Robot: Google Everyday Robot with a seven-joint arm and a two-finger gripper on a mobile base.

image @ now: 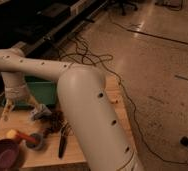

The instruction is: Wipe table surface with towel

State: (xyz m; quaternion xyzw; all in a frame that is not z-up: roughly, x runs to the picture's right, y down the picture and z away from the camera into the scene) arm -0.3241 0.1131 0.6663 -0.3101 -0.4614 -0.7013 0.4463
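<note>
Closest: thick white arm (94, 120), crossing the table surface (48, 153) and bending back down at left. Gripper (33, 108) before the green tray (42, 91), jaws spread wide. Towel (41, 114), a pale wad on the planks. Whether touching: cannot tell. Purple bowl (4, 155) at near corner.

My one white arm (87, 115) ends in one pair of jaws, over one worktop (47, 156). On it: one pale towel (38, 112). Behind the jaws: one green tray (44, 90). Before them: one purple bowl (4, 155), one grey cup (35, 142), one black tool (62, 142).
</note>
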